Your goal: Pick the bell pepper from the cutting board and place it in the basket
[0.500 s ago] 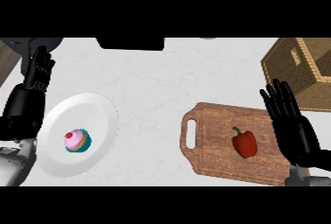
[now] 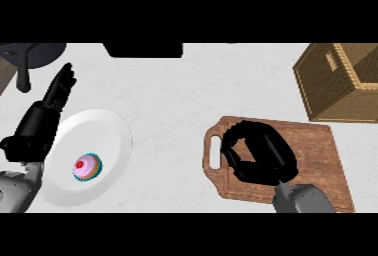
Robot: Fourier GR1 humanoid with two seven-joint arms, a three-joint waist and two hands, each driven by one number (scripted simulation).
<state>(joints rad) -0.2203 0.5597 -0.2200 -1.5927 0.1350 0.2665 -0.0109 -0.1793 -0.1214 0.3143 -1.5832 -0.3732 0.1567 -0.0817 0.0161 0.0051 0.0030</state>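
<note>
Both hands visible: right hand [image 2: 260,156] curled over cutting board [image 2: 325,150], pepper hidden; left hand [image 2: 46,116] spread.

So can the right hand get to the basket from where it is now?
Probably yes. The right hand is curled over the cutting board, and the basket sits just beyond the board's far right corner, open side up, with only bare counter and board between them.
</note>
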